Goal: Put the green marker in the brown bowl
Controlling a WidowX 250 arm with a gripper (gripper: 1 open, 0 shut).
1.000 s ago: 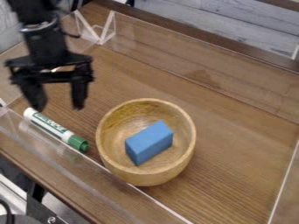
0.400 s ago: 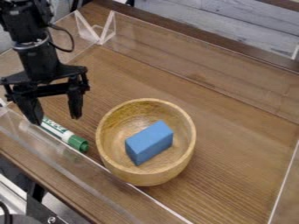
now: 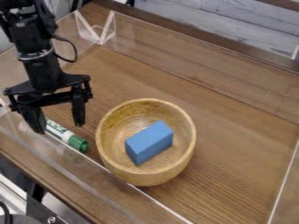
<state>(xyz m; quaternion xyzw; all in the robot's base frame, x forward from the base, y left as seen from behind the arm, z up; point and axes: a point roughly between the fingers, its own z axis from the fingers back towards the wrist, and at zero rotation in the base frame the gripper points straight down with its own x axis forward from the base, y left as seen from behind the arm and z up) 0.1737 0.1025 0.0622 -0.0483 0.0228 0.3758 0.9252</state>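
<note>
The green marker point(image 3: 68, 136) lies on the wooden table near the front left, its white barrel partly hidden behind my gripper and its green cap pointing toward the bowl. My gripper point(image 3: 54, 112) hangs straight down over the marker's barrel, open, one finger on each side of it and nothing gripped. The brown bowl point(image 3: 114, 118) sits just right of the marker, round and light wood with a thick rim.
A blue rectangular block point(image 3: 149, 142) lies inside the bowl. Clear plastic walls point(image 3: 222, 52) fence the table at the back, the right and along the front edge point(image 3: 70, 171). A small clear stand point(image 3: 98, 29) sits at the back left.
My gripper has come down and shifted slightly, with a small roll of the wrist, so its open fingers now straddle the marker. Marker, bowl and block have not moved.
</note>
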